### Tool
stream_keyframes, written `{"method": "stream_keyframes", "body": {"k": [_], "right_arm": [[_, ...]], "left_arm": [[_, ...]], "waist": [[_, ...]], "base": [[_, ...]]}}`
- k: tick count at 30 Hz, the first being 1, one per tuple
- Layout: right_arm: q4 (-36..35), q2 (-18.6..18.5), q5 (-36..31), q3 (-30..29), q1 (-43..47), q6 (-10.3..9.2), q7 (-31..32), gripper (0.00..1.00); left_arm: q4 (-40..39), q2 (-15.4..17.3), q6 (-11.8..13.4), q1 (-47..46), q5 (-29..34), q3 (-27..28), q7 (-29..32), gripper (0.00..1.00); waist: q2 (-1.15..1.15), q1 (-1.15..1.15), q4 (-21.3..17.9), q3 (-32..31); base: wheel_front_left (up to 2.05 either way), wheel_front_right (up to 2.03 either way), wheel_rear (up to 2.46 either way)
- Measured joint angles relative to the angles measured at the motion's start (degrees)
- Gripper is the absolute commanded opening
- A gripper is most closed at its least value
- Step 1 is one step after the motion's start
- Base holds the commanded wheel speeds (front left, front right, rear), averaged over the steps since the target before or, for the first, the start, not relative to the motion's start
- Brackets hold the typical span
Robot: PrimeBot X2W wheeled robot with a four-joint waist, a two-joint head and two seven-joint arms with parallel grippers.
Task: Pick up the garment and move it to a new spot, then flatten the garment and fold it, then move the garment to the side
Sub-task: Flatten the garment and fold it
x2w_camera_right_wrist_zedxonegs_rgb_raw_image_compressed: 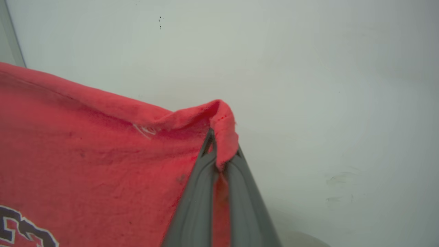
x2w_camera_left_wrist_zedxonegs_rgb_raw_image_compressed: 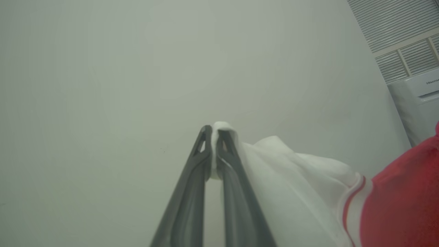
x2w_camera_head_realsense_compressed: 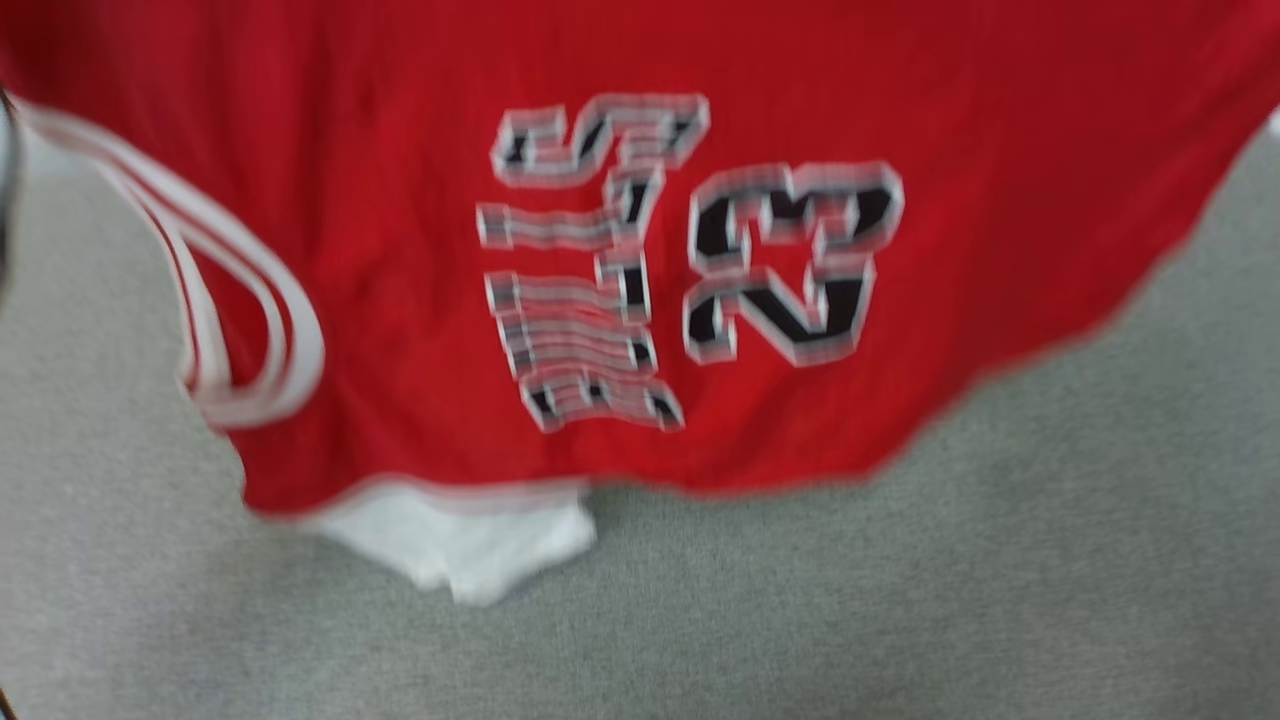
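head view's blurry, jersey [x2w_camera_head_realsense_compressed: 380,300] top cut off; left gripper [x2w_camera_left_wrist_zedxonegs_rgb_raw_image_compressed: 214,132] pinches its white sleeve [x2w_camera_left_wrist_zedxonegs_rgb_raw_image_compressed: 284,171], right gripper [x2w_camera_right_wrist_zedxonegs_rgb_raw_image_compressed: 221,144] clamps a red edge, plain wall [x2w_camera_left_wrist_zedxonegs_rgb_raw_image_compressed: 103,68] past both tips

garment [x2w_camera_head_realsense_compressed: 380,250] print shows big "23" turned sideways, blurred unreadable lettering at its 9 o'clock; white appliance [x2w_camera_left_wrist_zedxonegs_rgb_raw_image_compressed: 416,106], 3 o'clock in left wrist view, reads "hisens", rest cut off.

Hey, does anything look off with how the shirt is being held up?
Yes. The garment hangs askew: its print reads sideways. The left gripper pinches a white sleeve, the right gripper a red corner, and a white flap dangles below.
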Motion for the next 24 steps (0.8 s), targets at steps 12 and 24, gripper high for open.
{"method": "stream_keyframes", "body": {"k": [12, 24], "right_arm": [[18.9, 1.6, -4.6, 5.7, -26.1, 0.0, -10.6, 0.0], [37.3, 2.6, -13.6, 11.5, -43.6, 0.0, -23.7, 0.0]], "left_arm": [[24.2, -8.0, -7.4, -34.0, 4.1, -5.4, -1.1, 0.0], [48.4, -16.0, -10.2, -51.1, 7.3, -7.2, -12.8, 0.0]], "waist": [[0.0, 0.02, 1.3, 17.4], [0.0, 0.02, 4.5, 27.3]], "base": [[0.0, 0.0, 0.0], [0.0, 0.0, 0.0]]}}
